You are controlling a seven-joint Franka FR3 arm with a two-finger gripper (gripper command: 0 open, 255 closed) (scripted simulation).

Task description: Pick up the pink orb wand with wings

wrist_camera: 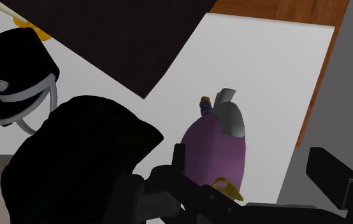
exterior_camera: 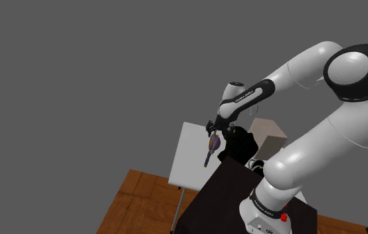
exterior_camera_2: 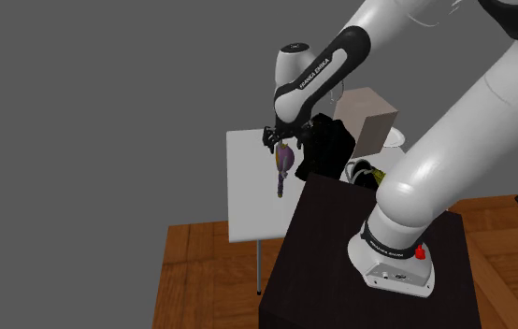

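the end effector [exterior_camera_2: 277, 142] is clenched on the wand [exterior_camera: 209, 149] at its head end. in the wrist view one black finger [wrist_camera: 169, 173] lies against the flank of the mauve-pink orb [wrist_camera: 216, 153] while the other shows a gap to it, so i judge the real contact sits nearer the palm, by the gold curl [wrist_camera: 226, 186], where it is hidden. from there the wand hangs away along the end effector's line, with a grey wing [wrist_camera: 231, 118] standing off the orb and the thin handle [exterior_camera_2: 280, 183] pointing down toward the white tabletop [wrist_camera: 264, 76]. whether its tip clears that surface i cannot tell. it reads as a light, stiff toy, top-heavy at the orb. the orb's rounded, smooth-looking skin would likely let it pivot or slide under a pinch, and the wings look thin enough to snap. the better hold is probably the neck between orb and handle, squeezed gently and kept off the wings. taken by the head as it is, the handle could swing like a pendulum if the arm jerks. just beside the end effector a black lump [wrist_camera: 79, 159] bulks over the tabletop, close enough to snag. farther off lies a black banded thing [wrist_camera: 13, 63], then the dark stand [wrist_camera: 124, 38], a pale box [exterior_camera_2: 369, 112] and the wooden floor [wrist_camera: 277, 9].
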